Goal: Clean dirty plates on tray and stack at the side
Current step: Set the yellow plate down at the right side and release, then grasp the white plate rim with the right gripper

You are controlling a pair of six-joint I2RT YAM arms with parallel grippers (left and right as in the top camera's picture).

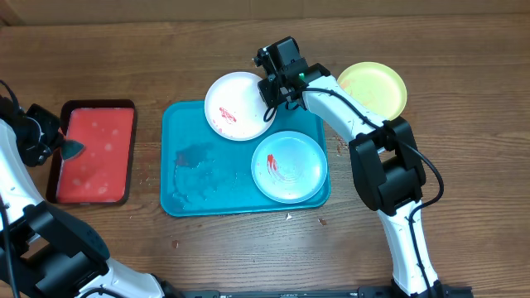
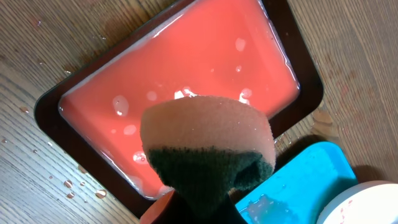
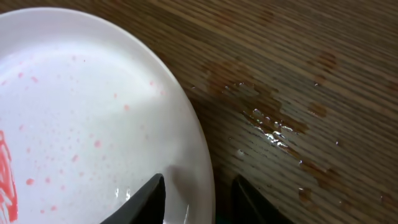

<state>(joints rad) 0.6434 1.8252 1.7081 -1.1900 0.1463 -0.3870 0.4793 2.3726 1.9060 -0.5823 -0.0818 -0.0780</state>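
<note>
The white plate (image 1: 238,106) with red smears lies across the far rim of the teal tray (image 1: 190,165). The light teal plate (image 1: 289,165) with a red smear sits on the tray's right side. The yellow-green plate (image 1: 373,89) lies on the table to the right. My right gripper (image 1: 272,89) straddles the white plate's right rim; in the right wrist view its fingers (image 3: 199,199) are open, one over the plate (image 3: 81,106), one outside it. My left gripper (image 1: 58,145) is shut on a sponge (image 2: 208,143) above the red tray.
The red tray (image 1: 91,153) with a dark rim holds liquid with bubbles at the left, and also shows in the left wrist view (image 2: 186,56). Water wets the teal tray's floor (image 1: 195,170) and the table behind the white plate (image 3: 273,127).
</note>
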